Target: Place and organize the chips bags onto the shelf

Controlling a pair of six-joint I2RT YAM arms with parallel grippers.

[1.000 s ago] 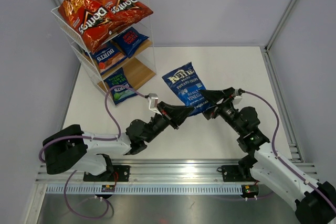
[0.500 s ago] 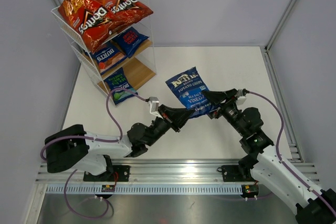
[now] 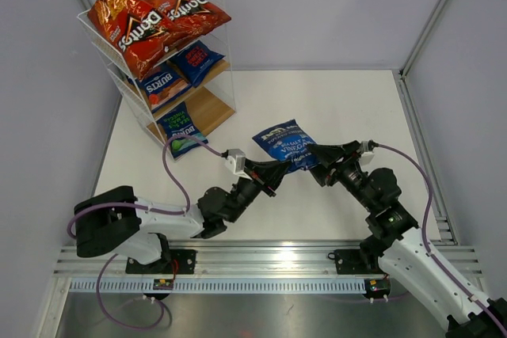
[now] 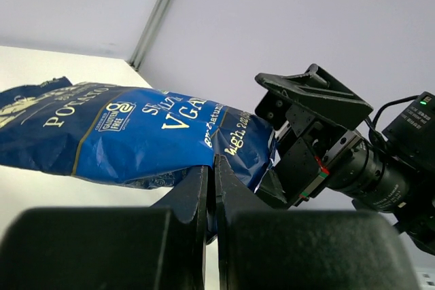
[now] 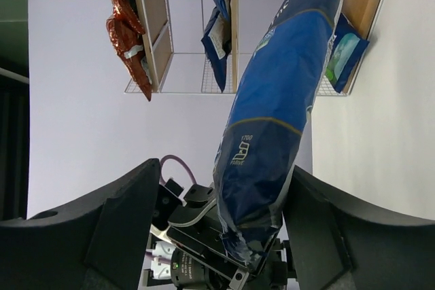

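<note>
A dark blue Kettle chips bag [image 3: 283, 142] hangs above the table's middle, lying almost level. My left gripper [image 3: 280, 170] is shut on its lower edge; in the left wrist view the jaws [image 4: 211, 165] pinch the bag [image 4: 136, 134]. My right gripper [image 3: 314, 153] stands open round the bag's near end; in the right wrist view the bag [image 5: 272, 120] sits between the fingers, against one and clear of the other. The shelf [image 3: 207, 108] at the back left holds two red Doritos bags [image 3: 131, 25] on top and blue Burts bags [image 3: 162, 85] below.
A third blue bag [image 3: 182, 134] leans at the shelf's bottom tier, near the left arm's purple cable [image 3: 168, 168]. Grey walls close in the table on the left, back and right. A metal rail [image 3: 269, 263] runs along the near edge.
The Kettle bag has tipped from facing up to nearly level and dropped a little toward the arms. The right gripper's fingers have narrowed around it. The left gripper stays shut on it.
</note>
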